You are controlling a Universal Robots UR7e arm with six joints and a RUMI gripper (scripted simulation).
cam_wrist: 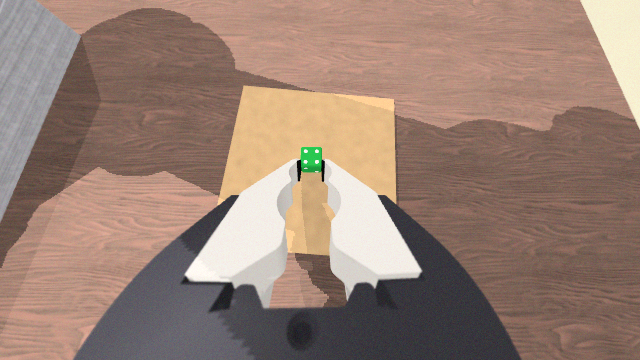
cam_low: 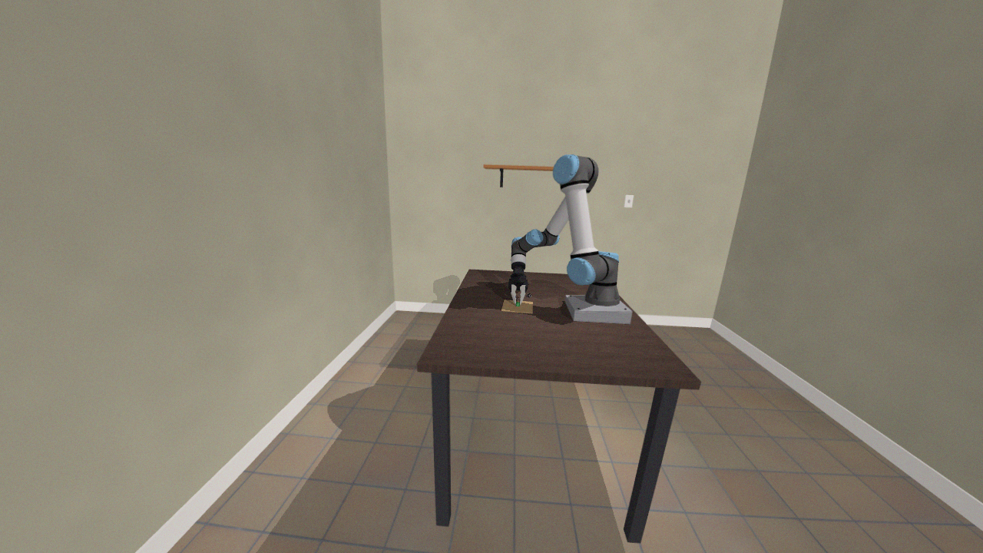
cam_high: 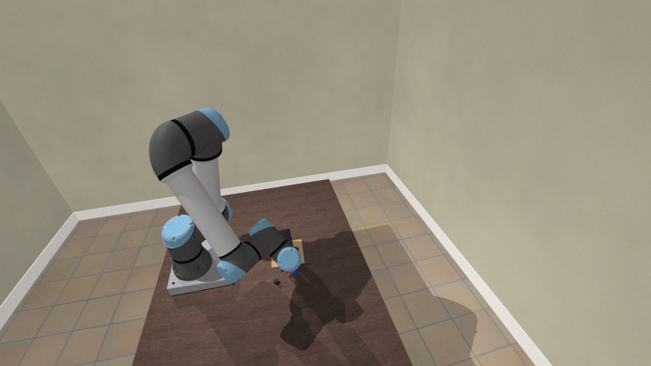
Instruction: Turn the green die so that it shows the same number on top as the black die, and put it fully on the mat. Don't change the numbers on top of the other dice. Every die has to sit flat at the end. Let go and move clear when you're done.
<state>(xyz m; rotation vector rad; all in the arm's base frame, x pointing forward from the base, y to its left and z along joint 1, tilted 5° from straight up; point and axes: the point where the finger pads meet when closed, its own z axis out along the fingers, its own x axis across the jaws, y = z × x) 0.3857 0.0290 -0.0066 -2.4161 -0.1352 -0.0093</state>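
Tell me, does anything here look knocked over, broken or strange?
Nothing stands out. The gripper is shut on the green die over the tan mat, and the black die and blue die sit on the table nearby.

Even, fairly bright light is filling all three views, with no glare showing on any surface. In the top view the arm [cam_high: 200, 213] is throwing a broad, hard-edged shadow across the table [cam_high: 255, 327] toward five o'clock, spilling onto the floor tiles [cam_high: 409, 282]. In the exterior view the table is casting a soft shadow on the floor toward eight o'clock. In the wrist view a dark shadow is covering the upper left wood and part of the mat [cam_wrist: 350, 130]; edges are looking jagged there, and nothing is appearing blurred or warped.
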